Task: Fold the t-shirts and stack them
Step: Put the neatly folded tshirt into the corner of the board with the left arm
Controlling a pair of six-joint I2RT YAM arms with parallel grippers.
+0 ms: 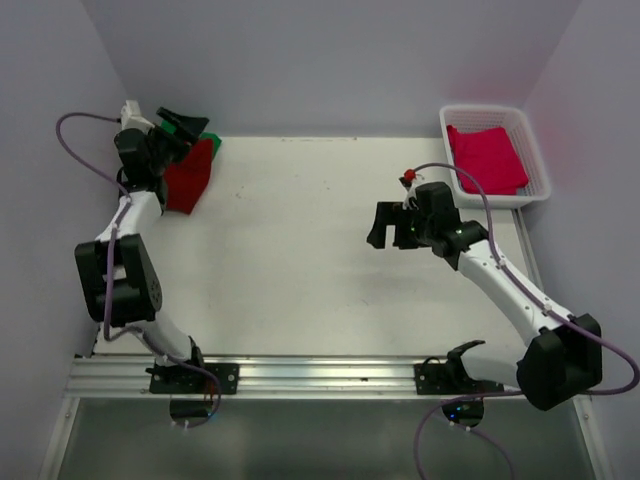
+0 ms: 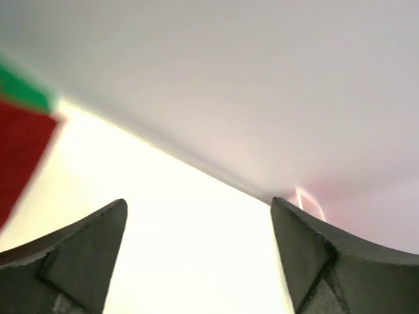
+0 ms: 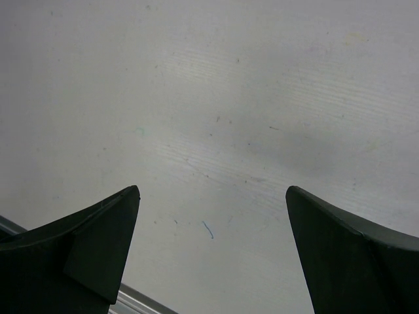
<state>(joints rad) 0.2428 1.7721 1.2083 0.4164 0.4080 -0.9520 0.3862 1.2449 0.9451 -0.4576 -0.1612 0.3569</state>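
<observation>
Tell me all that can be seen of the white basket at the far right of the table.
The white basket is rectangular and looks like plastic, with slotted walls that flare up to a rim. It stands upright at the far right corner of the table. A folded pinkish-red cloth lies flat inside, covering most of its floor. The right gripper hangs to its left, apart from it.

Robotics lab test cell: plain lavender walls (image 1: 330, 60) enclosing a white table (image 1: 300, 260), aluminium mounting rail (image 1: 320, 375) running along near edge.
</observation>
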